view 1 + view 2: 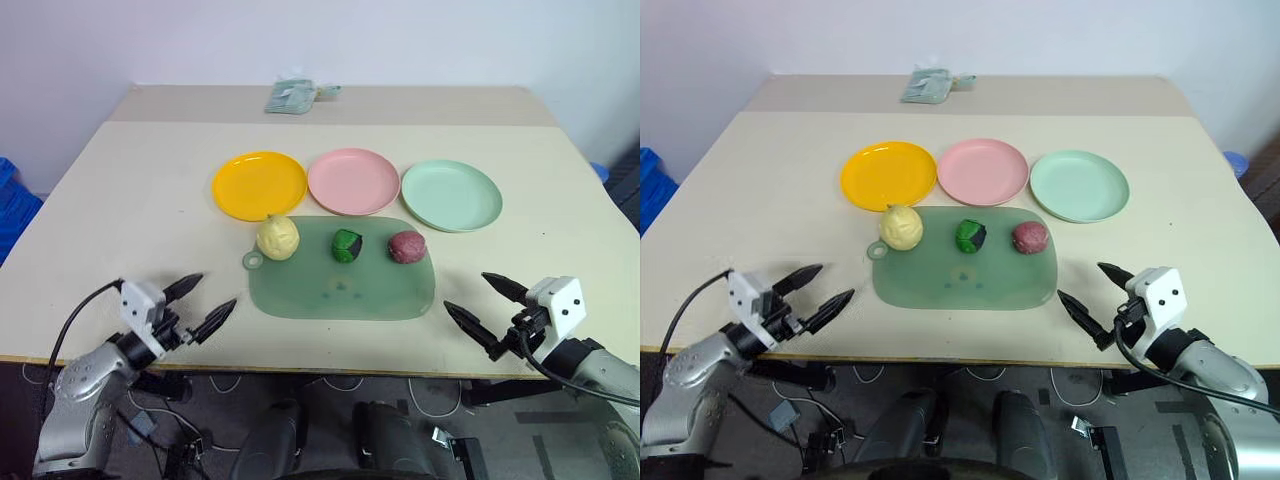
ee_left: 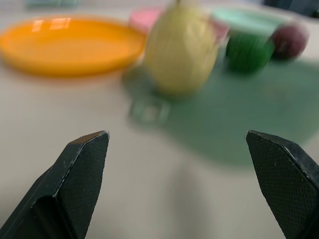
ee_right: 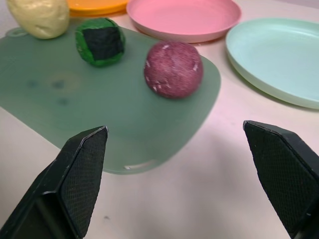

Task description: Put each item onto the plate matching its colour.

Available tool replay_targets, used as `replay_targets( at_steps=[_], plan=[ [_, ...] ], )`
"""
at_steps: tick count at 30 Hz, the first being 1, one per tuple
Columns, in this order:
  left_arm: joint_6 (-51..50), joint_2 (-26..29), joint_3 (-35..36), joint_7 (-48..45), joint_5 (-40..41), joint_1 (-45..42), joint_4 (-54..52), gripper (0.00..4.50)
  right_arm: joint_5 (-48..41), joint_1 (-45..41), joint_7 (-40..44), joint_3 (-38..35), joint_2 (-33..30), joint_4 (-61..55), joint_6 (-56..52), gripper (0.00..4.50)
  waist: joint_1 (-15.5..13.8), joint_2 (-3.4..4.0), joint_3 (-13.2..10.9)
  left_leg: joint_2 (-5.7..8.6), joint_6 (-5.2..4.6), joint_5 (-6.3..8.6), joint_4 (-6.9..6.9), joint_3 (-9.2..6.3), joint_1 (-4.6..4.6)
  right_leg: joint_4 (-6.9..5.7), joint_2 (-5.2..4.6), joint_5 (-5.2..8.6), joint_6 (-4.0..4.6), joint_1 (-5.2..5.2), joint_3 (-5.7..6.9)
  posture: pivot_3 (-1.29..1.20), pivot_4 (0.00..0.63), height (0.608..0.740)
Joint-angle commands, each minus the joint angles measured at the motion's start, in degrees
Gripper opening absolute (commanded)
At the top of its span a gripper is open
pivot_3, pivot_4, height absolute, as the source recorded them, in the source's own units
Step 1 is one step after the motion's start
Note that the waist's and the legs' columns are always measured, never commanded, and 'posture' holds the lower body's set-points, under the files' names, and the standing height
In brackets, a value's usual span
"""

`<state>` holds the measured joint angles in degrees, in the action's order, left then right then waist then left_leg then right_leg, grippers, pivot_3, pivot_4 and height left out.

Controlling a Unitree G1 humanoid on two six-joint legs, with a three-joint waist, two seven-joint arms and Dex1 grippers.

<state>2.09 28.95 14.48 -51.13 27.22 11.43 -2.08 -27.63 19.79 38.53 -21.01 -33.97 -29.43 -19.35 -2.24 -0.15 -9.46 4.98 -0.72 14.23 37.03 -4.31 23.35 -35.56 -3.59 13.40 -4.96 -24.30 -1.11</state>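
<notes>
While the left gripper point(image 1: 203, 302) and right gripper point(image 1: 479, 302) are held wide and empty, the light, lumpy maroon item point(image 1: 406, 246) is seen on the mat point(image 1: 340, 290), best pinched across its middle.

Glossy plastic plates point(image 1: 353, 181), translucent mat point(image 1: 345, 288)

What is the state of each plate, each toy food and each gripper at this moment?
yellow plate: empty.
pink plate: empty.
mint green plate: empty.
pale yellow item: on the green mat, not yet sorted.
dark green item: on the mat.
maroon item: on the mat.
left gripper: open, holding nothing.
right gripper: open, holding nothing.
</notes>
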Motion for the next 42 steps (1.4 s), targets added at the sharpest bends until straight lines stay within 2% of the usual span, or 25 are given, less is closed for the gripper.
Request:
replay_targets(
  at_steps=[1, 12, 18, 24, 29, 42],
  plan=[
    [7.0, 0.5, 2.5, -4.6, -0.1, -0.8, 6.4, 4.5, 0.3, -0.2, 0.8, -0.8, 0.2, 0.9, 2.3, 4.45, -0.1, -0.01, 0.0, -0.01, 0.0, 0.01, 0.01, 0.0, 0.0, 0.03, -0.02, 0.0, 0.0, 0.02, 0.03, 0.0, 0.15, 0.74],
    [21.4, 2.0, 8.0, -19.2, 2.9, -9.3, 33.5, 4.5, -0.4, -1.6, 1.6, -1.3, -0.5, 1.6, 2.7, 4.45, 0.2, 0.17, 0.1, -0.11, -0.03, 0.01, -0.02, 0.01, -0.01, 0.05, -0.04, -0.03, 0.02, -0.01, 0.2, 0.0, 0.15, 0.74],
    [24.7, -0.7, 8.3, -18.3, 3.4, -9.2, 32.1, 4.5, -0.7, -2.3, 0.8, -0.7, -0.5, 0.2, 1.7, 4.45, 0.1, 0.23, 0.2, -0.12, -0.04, 0.01, -0.01, 0.03, -0.01, 0.06, -0.05, -0.03, 0.01, 0.01, 0.18, 0.0, 0.15, 0.74],
    [25.3, -1.9, 6.5, -14.7, 0.2, -15.3, 37.0, 4.5, -0.8, -3.8, 0.4, 0.3, -0.5, -0.2, 0.7, 4.45, -0.3, 0.33, 0.2, -0.13, -0.04, 0.0, 0.05, 0.02, -0.02, 0.01, -0.08, -0.04, 0.01, 0.1, 0.3, 0.0, 0.15, 0.74],
    [21.3, -3.6, 4.4, -8.7, -1.4, -14.1, 27.4, 4.5, -1.1, -3.4, 0.5, 0.0, -0.5, -1.0, 0.3, 4.45, 0.0, 0.3, 0.2, -0.13, -0.05, 0.0, 0.06, 0.04, 0.0, 0.06, -0.08, -0.05, -0.01, 0.11, 0.3, 0.0, 0.15, 0.74],
    [20.9, -3.9, 4.1, -6.7, -2.0, -13.1, 27.4, 4.5, -2.9, -1.2, -1.7, -1.0, -0.4, -8.0, -3.0, 4.45, 0.1, 0.31, 0.2, -0.15, -0.05, 0.01, 0.05, 0.04, -0.01, 0.01, -0.07, -0.05, 0.0, 0.07, 0.3, 0.0, 0.15, 0.74]
  ],
)
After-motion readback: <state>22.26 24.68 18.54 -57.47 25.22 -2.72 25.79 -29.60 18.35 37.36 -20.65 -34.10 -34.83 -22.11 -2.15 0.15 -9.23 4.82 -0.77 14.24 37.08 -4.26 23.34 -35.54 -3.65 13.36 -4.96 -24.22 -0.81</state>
